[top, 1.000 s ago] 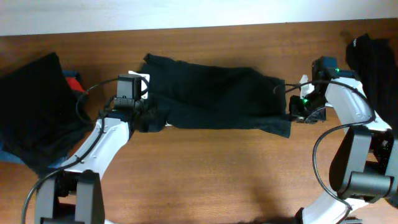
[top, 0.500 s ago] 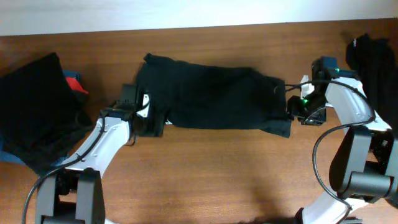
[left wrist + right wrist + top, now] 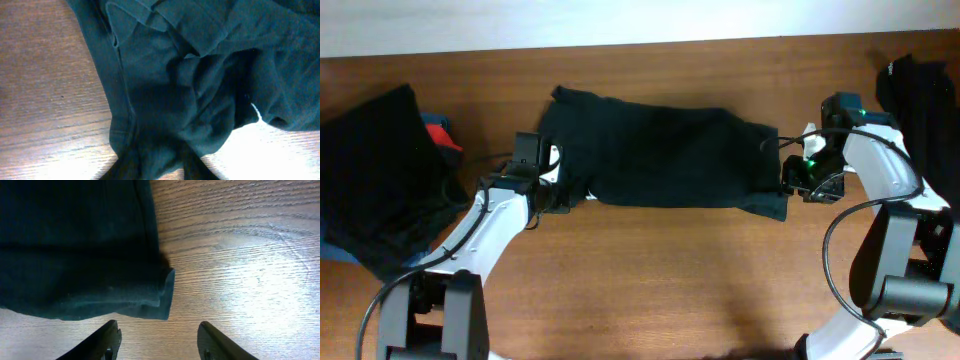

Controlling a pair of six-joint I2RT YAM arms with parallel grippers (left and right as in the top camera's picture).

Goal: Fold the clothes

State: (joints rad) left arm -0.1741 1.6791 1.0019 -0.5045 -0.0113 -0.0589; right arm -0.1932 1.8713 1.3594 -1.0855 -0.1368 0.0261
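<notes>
A dark garment (image 3: 660, 150) lies spread across the middle of the wooden table. My left gripper (image 3: 558, 195) is at its lower left corner. In the left wrist view the gripper (image 3: 157, 165) is closing on a bunched fold of the garment (image 3: 200, 75), which fills the gap between the fingers. My right gripper (image 3: 798, 185) is at the garment's lower right corner. In the right wrist view it (image 3: 157, 340) is open and empty over bare wood, just short of the garment's hem corner (image 3: 160, 295).
A pile of dark clothes (image 3: 370, 180) with a red item (image 3: 440, 135) lies at the left edge. More dark clothes (image 3: 920, 100) lie at the far right. Bare wood (image 3: 660, 280) runs along the front.
My left gripper has moved down along the garment's left edge. The garment's lower left part has not visibly shifted with it. The right arm has not moved.
</notes>
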